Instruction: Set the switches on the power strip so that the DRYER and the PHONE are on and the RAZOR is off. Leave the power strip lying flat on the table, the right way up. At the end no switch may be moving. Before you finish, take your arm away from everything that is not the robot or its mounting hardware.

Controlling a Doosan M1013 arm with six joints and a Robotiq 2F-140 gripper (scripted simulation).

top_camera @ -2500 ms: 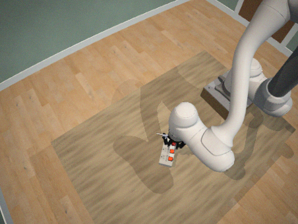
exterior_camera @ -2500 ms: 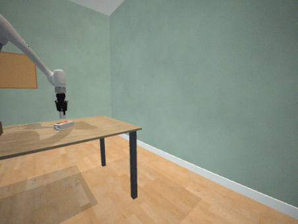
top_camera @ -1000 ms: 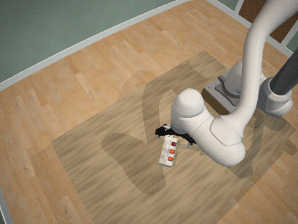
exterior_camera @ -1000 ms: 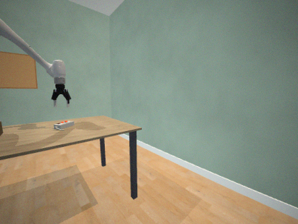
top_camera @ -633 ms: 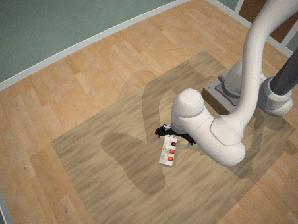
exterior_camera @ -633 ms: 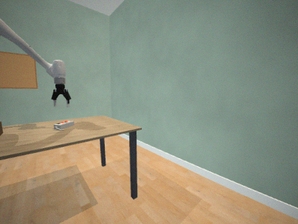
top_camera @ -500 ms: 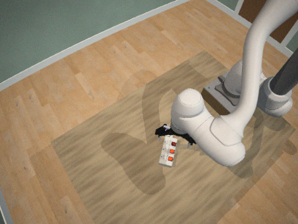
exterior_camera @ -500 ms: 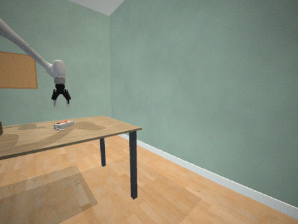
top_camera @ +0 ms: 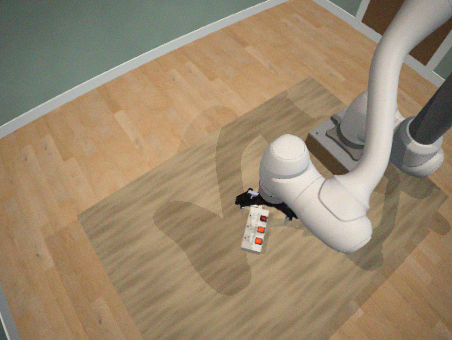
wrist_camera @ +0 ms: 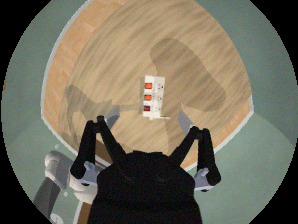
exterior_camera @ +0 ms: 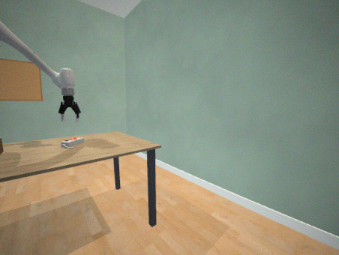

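Power strip (exterior_camera: 73, 142) flat on table (exterior_camera: 112, 144); well below wide-open gripper (exterior_camera: 70, 118)

Wooden table (exterior_camera: 124, 144) on dark legs (exterior_camera: 151, 187), standing on a plank floor (exterior_camera: 195, 225). Green walls (exterior_camera: 232, 94) with a pale baseboard (exterior_camera: 240, 200) rise behind the table; an orange board (exterior_camera: 19, 79) hangs above its far end.
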